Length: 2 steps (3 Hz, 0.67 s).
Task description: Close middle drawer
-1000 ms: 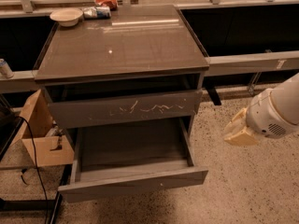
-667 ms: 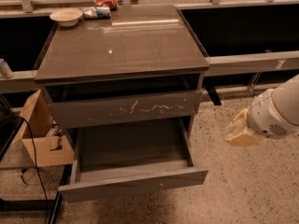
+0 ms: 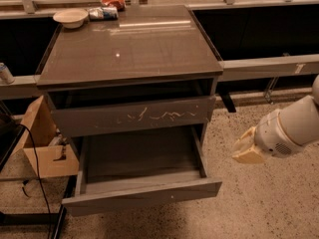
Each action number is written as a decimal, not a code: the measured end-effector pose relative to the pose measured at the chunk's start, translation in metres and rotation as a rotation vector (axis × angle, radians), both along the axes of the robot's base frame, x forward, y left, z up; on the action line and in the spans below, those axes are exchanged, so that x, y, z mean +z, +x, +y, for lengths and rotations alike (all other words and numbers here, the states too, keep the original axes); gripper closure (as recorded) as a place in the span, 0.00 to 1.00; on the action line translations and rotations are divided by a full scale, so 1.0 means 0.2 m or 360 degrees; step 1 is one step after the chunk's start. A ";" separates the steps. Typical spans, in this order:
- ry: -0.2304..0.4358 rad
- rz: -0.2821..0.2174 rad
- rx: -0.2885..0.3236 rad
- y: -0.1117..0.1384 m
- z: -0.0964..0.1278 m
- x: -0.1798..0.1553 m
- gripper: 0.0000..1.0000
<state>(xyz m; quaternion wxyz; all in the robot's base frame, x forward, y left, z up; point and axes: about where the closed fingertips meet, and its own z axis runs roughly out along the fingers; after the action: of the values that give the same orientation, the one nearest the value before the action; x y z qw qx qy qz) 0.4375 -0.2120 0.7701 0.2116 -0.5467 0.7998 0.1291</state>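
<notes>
Pulled far out at 6 o'clock of the view, below the scratched drawer front (image 3: 134, 116): the middle drawer (image 3: 142, 195), plain-faced, showing nothing inside. No shift there against a second ago (same gap, same angle, front just as far from the cabinet).

Drifted a little lower and a little toward 9 o'clock over that second: the gripper (image 3: 247, 151), a pale yellowish block at the end of the white arm. Hangs now at about 3 o'clock of the open drawer, well apart from it, above the speckled floor (image 3: 264, 208) and touching nothing. Cannot tell whether spread or pressed together (seen only as one lump from here).

Judging from that: an approach barely begun, and the closing itself not started. Needs a swing round to 6 o'clock of the drawer front, then a straight push toward 12 o'clock until flush under the scratched front. Worth meeting the front near its middle, since a push at the 3 o'clock corner could skew the drawer on its runners.

Elsewhere, off the path: a bowl (image 3: 70, 17) and some packets (image 3: 103, 13) at 11 o'clock on the tabletop (image 3: 129, 54), and a cardboard box (image 3: 42, 148) at 9 o'clock on the floor beside the cabinet.
</notes>
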 end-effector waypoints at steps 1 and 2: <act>0.0114 0.0008 -0.0023 0.00 0.05 -0.26 1.00; 0.0183 -0.0002 -0.0071 0.01 0.06 -0.50 1.00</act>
<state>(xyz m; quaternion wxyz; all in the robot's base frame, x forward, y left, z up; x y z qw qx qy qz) 0.4400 -0.1992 0.6700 0.2460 -0.5158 0.8029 0.1698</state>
